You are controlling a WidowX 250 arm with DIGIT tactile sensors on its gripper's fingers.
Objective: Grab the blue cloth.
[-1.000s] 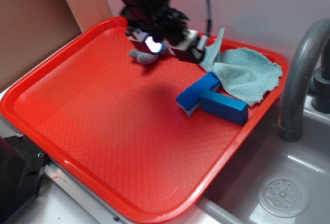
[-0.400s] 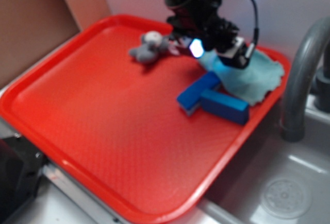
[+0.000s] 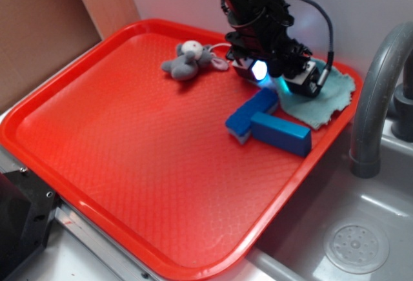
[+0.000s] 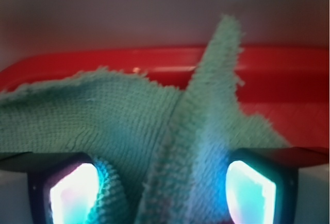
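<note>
Terry, pale teal and frayed, the blue cloth is filling the gap between our hand's two glowing fingertips, which are standing spread apart with a raised fold of cloth between them. We cannot tell whether they are touching it. The cloth is lying at the red tray's far right corner, its ridge running away from us toward the rim. Our black arm is reaching down from above.

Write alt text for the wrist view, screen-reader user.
Close-up from the gripper: the blue cloth, a teal terry rag, fills the frame, one raised fold standing between two glowing finger pads. Behind it runs the red tray rim and a blurred pale wall.
</note>
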